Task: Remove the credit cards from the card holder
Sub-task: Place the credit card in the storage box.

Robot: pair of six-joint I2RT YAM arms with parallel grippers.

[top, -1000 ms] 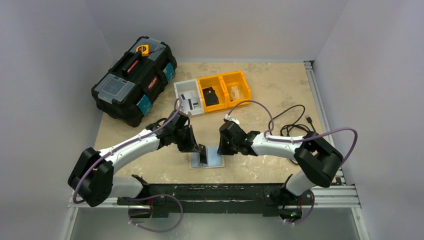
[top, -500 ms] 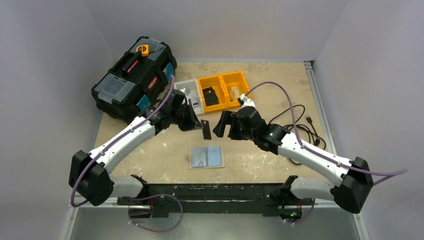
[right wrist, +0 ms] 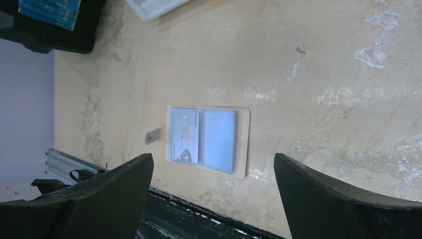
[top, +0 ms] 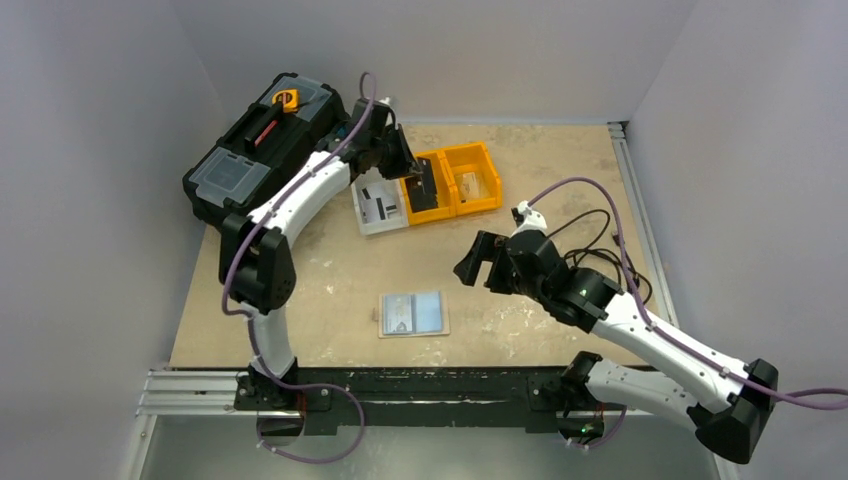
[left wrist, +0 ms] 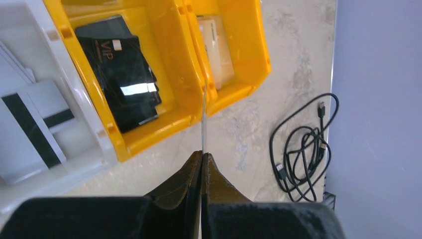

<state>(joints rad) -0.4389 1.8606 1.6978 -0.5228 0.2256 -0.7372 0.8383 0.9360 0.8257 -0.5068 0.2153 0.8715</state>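
The card holder [top: 413, 314] lies open and flat on the worktop [top: 520, 170], toward 6 o'clock in the overhead view, close to the near edge and between the two arm bases. The right wrist view shows its two bluish pockets side by side. A pale card marked VIP [right wrist: 184, 135] sits in one pocket, and a small tab [right wrist: 154, 135] sticks out of the holder's edge beside it.

The left arm reaches far out toward 12 o'clock. The left claw [left wrist: 201, 158] is pinched tight on a credit card [left wrist: 203, 119], which its wrist camera sees edge-on as a thin line. The card hangs above the yellow bin with the dark cards. The one yellow bin [left wrist: 149, 127] holds dark cards [left wrist: 124, 74] and the other yellow bin [left wrist: 249, 59] holds pale cards [left wrist: 216, 47]. Just beside them, toward 9 o'clock, a white bin [top: 378, 205] holds white cards with black stripes [left wrist: 30, 119].

The right claw [top: 487, 266] stands wide and holds nothing. It hovers above the worktop at about 2 o'clock from the card holder and touches neither the holder nor the bins.

A black toolbox [top: 265, 150] sits at 10 o'clock on the worktop. A coiled black cable [left wrist: 298, 144] lies toward 3 o'clock, near the right-hand wall.
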